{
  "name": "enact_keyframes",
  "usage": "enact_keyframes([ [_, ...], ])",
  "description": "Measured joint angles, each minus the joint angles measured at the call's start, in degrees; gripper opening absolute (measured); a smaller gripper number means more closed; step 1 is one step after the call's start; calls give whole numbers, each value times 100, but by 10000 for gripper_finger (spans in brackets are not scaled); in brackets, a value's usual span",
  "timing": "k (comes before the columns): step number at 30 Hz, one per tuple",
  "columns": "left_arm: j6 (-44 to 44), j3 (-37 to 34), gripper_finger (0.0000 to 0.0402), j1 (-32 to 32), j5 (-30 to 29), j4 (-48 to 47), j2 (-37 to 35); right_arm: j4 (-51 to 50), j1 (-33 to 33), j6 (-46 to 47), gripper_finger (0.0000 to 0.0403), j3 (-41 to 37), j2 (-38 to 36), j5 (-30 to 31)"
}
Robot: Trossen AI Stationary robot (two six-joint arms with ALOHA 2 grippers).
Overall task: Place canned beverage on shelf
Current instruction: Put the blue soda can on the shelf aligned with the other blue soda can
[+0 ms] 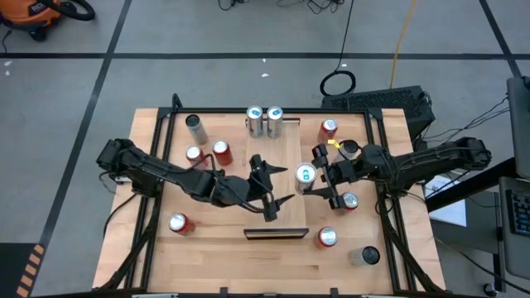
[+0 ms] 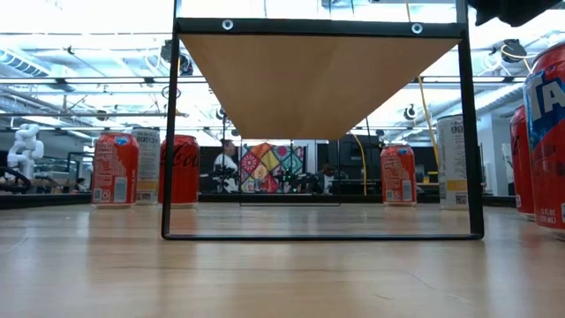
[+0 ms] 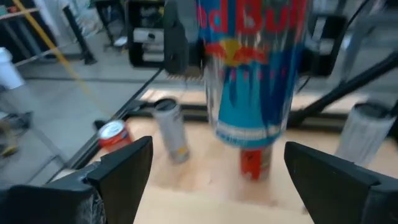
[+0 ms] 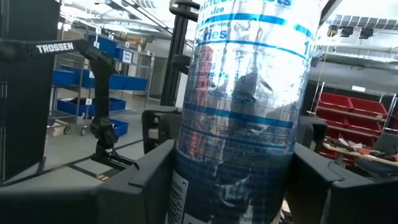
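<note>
shelf: we see the pale wood shelf [image 1: 277,178] running down the middle of the table [image 1: 224,257], raised on a black frame; in the low view its underside [image 2: 318,79] hangs above the tabletop.
held can: a blue and silver can [image 1: 305,175] stands upright over the right edge of the shelf, about halfway along it; we cannot tell whether its base touches the panel.
right gripper: our right gripper [image 1: 319,178] reaches in from the right and its jaws are clamped on the blue and silver can; in the right wrist view the can [image 4: 245,106] fills the space between the two dark fingers [image 4: 146,180].
left gripper: our left gripper [image 1: 280,192] sits over the shelf, just left of the held can, jaws spread wide and holding nothing; its wrist view shows the can [image 3: 252,68] between and beyond the open fingers [image 3: 121,171].
already on the shelf: two silver cans [image 1: 264,120] stand side by side at the far end.
on the table: red cans [image 1: 209,153] and a grey can [image 1: 195,128] on the left, a red can [image 1: 328,129] at far right, more cans [image 1: 328,237] at near right.
</note>
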Motion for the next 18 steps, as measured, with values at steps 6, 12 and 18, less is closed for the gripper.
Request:
enact_keyframes([
  [6, 42, -435, 365, 71, 691, 1283, 0, 292, 13, 75, 214, 0, 201, 49],
  [12, -64, -624, 365, 217, 863, 1673, 44, 750, 13, 149, 214, 0, 444, 56],
  [18, -243, -716, 365, 355, 1114, 1892, 104, 1121, 13, 122, 214, 0, 668, 57],
])
